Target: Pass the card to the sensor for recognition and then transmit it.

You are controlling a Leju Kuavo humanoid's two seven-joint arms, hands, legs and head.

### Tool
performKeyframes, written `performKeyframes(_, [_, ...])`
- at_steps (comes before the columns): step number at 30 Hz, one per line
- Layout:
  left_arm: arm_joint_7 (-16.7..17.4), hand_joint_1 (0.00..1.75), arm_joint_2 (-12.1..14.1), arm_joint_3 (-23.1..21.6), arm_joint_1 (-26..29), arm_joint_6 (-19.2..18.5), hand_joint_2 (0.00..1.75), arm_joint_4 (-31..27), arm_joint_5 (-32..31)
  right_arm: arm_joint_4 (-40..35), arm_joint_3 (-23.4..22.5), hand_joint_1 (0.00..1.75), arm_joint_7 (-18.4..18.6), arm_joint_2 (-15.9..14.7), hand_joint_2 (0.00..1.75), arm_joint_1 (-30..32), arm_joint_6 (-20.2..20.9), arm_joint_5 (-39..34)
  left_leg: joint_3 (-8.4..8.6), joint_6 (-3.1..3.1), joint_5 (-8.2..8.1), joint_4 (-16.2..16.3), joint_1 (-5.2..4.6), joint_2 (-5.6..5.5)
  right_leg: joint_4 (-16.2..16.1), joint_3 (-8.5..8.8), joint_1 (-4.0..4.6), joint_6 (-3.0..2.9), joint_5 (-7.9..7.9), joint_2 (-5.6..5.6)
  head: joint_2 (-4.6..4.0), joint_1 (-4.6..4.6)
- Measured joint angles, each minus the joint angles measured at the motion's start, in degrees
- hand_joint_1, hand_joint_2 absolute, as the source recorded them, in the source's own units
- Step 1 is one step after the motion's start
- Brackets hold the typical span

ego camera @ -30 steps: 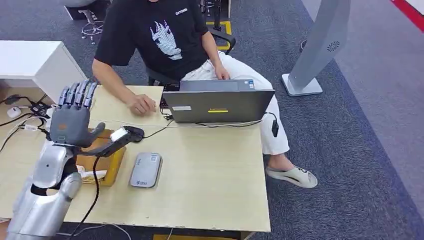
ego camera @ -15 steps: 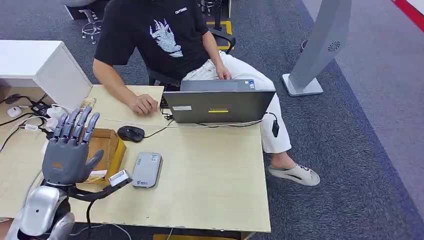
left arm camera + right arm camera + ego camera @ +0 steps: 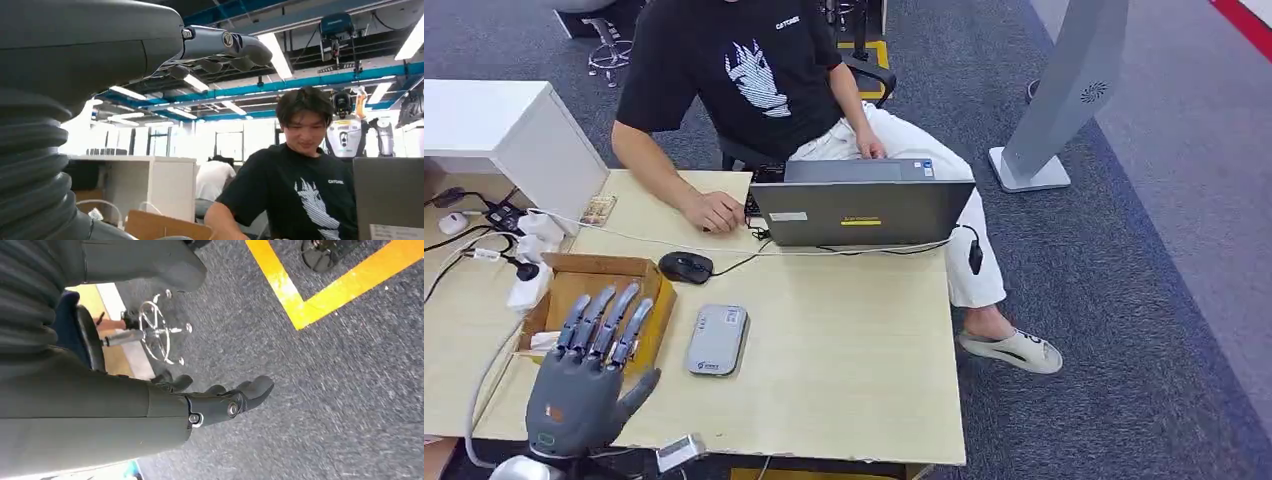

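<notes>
The left hand (image 3: 584,390) hovers empty, fingers spread, over the worktop (image 3: 844,350) edge at seven o'clock. The grey sensor (image 3: 715,340) lies at its two o'clock. The right hand (image 3: 220,402) hangs empty, fingers loosely apart. I cannot tell where the card is.

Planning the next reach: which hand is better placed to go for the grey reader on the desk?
Left. The left hand is raised over the desk's near edge, fingers spread and holding nothing, beside the cardboard box and near the grey reader. The right hand hangs over carpet, away from the desk.
</notes>
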Motion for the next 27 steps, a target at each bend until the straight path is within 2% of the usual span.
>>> performKeyframes(9, [4.2, 0.0, 0.4, -0.9, 5.0, 1.3, 1.75, -2.7, 2.4, -0.1, -1.7, 0.0, -0.6, 0.4, 1.75, 0.0, -0.2, -0.4, 0.02, -0.04, -0.03, 0.0, 0.0, -0.03, 0.0, 0.02, 0.0, 0.0, -0.01, -0.03, 0.0, 0.0])
performKeyframes(10, [5.2, 0.0, 0.4, -0.9, 5.6, 0.7, 1.75, -2.9, 2.3, -0.1, -1.8, 0.0, -0.6, 0.4, 1.75, 0.0, -0.2, -0.4, 0.02, -0.03, -0.03, 0.0, 0.0, -0.03, 0.0, 0.02, 0.0, 0.0, -0.01, -0.03, 0.0, -0.02])
performKeyframes(13, [9.6, 0.0, 1.1, 0.0, 7.4, -5.3, 1.75, -2.9, -0.2, -0.1, -2.5, 0.0, -0.6, 0.7, 1.75, 0.1, -0.3, -0.4, 0.02, -0.04, -0.03, 0.0, 0.01, -0.03, 0.0, 0.01, 0.0, -0.01, -0.01, -0.04, 0.0, 0.02])
performKeyframes(15, [11.3, 0.0, 1.6, 1.1, 7.8, -7.5, 1.75, -2.8, -0.4, -0.1, -2.9, 0.0, -0.4, 0.8, 1.75, 0.2, -0.3, -0.4, 0.01, -0.04, -0.03, 0.0, 0.01, -0.05, 0.0, 0.01, 0.01, -0.01, -0.02, -0.07, 0.0, 0.0])
performKeyframes(21, [12.1, 0.0, 1.8, 3.9, 7.8, -10.1, 1.75, -2.1, -0.6, -0.2, -3.3, 0.0, 0.0, 0.9, 1.75, 0.2, -0.3, -0.3, 0.01, -0.04, -0.03, 0.0, 0.01, -0.08, 0.0, 0.03, 0.01, -0.04, -0.04, -0.1, 0.0, 0.0])
performKeyframes(24, [13.0, 0.0, 2.2, 4.9, 7.7, -14.8, 1.75, -1.6, -1.0, -0.2, -3.6, 0.0, 0.2, 0.9, 1.75, 0.2, -0.2, 0.2, 0.01, -0.04, -0.03, 0.0, 0.01, -0.08, 0.0, 0.03, 0.01, -0.04, -0.04, -0.1, 0.0, 0.0])
performKeyframes(27, [12.8, 0.0, 3.0, 7.5, 7.0, -17.2, 1.75, 0.3, 0.5, -0.2, -4.0, 0.0, 0.5, 0.9, 1.75, 0.2, -0.2, 1.0, 0.02, -0.04, -0.02, 0.0, 0.01, -0.08, 0.0, 0.02, 0.0, -0.04, -0.04, -0.1, 0.0, 0.0])
